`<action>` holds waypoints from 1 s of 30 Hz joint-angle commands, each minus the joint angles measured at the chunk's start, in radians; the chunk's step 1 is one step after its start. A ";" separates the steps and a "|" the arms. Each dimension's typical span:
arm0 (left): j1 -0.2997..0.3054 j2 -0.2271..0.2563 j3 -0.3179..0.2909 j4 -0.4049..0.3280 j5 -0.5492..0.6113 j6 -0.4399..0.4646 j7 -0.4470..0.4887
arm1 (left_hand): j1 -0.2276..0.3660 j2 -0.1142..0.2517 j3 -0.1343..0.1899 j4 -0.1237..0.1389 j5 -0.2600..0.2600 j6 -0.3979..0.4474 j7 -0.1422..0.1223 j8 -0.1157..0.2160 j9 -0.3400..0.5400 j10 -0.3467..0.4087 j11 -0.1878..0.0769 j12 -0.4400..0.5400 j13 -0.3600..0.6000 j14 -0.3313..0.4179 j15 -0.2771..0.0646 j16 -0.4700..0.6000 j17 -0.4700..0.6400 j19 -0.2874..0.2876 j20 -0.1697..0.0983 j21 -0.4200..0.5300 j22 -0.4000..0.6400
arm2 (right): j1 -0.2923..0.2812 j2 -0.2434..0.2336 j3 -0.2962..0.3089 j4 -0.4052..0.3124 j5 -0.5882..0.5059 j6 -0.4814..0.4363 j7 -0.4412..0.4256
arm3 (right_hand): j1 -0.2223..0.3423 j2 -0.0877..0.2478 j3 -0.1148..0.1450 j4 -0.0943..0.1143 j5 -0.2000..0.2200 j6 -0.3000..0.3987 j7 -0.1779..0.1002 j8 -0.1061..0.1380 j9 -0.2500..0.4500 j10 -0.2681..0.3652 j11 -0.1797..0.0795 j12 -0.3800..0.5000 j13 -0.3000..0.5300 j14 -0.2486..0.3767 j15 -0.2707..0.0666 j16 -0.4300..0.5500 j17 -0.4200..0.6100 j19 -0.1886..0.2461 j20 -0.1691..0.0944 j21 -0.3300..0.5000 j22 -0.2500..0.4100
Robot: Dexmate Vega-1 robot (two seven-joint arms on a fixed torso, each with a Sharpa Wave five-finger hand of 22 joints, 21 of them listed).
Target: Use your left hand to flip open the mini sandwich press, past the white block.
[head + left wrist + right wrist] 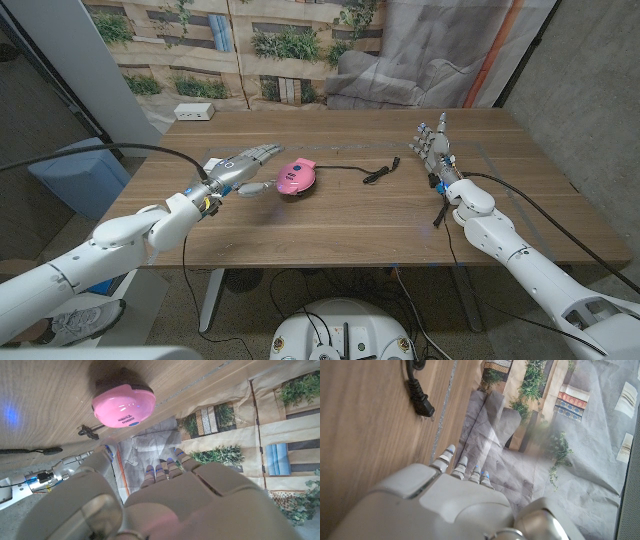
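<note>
mini sandwich press (296,177) sitting closed, centre of frame on the table (350,215) | my left hand (243,165) hovering just left of it, fingers (268,152) released, lining up for the lid | my right hand (432,145) standing well right, fingers spread, grasping nothing

Hidden and cut-off parts

Your left hand (243,163) covers the table just left of the sandwich press (293,177); the plug's cord is cropped in the right wrist view.
</note>
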 commanded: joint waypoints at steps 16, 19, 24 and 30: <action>0.033 -0.061 0.133 -0.100 0.324 0.402 0.066 | 0.048 -0.004 0.015 -0.001 0.008 0.008 0.016 0.011 0.006 0.011 0.011 0.008 0.005 0.014 0.009 0.001 0.004 0.018 -0.064 -0.001 0.002 | 0.000 0.000 0.000 0.001 0.000 0.000 0.001 | 0.003 0.089 -0.007 0.002 0.007 -0.004 0.000 0.005 0.005 -0.008 0.001 0.006 0.006 -0.009 -0.021 0.003 0.004 -0.002 0.007 0.004 0.004; 0.024 -0.055 0.158 -0.095 0.369 0.414 0.076 | 0.054 -0.005 0.017 -0.001 0.008 0.008 0.017 0.012 0.005 0.012 0.012 0.008 0.005 0.016 0.009 0.001 0.004 0.020 -0.062 -0.001 0.002 | 0.000 0.000 0.000 0.001 0.000 0.000 0.001 | 0.003 0.089 -0.007 0.002 0.007 -0.005 -0.001 0.004 0.005 -0.009 0.001 0.006 0.006 -0.009 -0.020 0.003 0.004 -0.002 0.006 0.004 0.004; 0.019 -0.076 0.187 -0.085 0.419 0.469 0.091 | 0.062 -0.007 0.018 -0.001 0.008 0.011 0.019 0.013 0.005 0.015 0.015 0.008 0.005 0.020 0.009 0.001 0.004 0.023 -0.060 0.000 0.002 | 0.000 0.000 0.000 0.001 0.000 0.000 0.001 | 0.003 0.089 -0.007 0.002 0.007 -0.005 -0.001 0.004 0.005 -0.008 0.000 0.006 0.006 -0.009 -0.021 0.003 0.004 -0.002 0.006 0.004 0.004; 0.003 -0.102 0.221 -0.073 0.448 0.509 0.088 | 0.071 -0.010 0.019 -0.001 0.008 0.014 0.020 0.014 0.005 0.018 0.015 0.009 0.005 0.023 0.010 0.001 0.004 0.024 -0.059 -0.001 0.002 | 0.000 0.000 0.000 0.001 0.000 0.000 0.001 | 0.003 0.090 -0.007 0.002 0.007 -0.006 0.000 0.004 0.005 -0.008 0.001 0.006 0.006 -0.008 -0.019 0.003 0.004 -0.002 0.006 0.004 0.004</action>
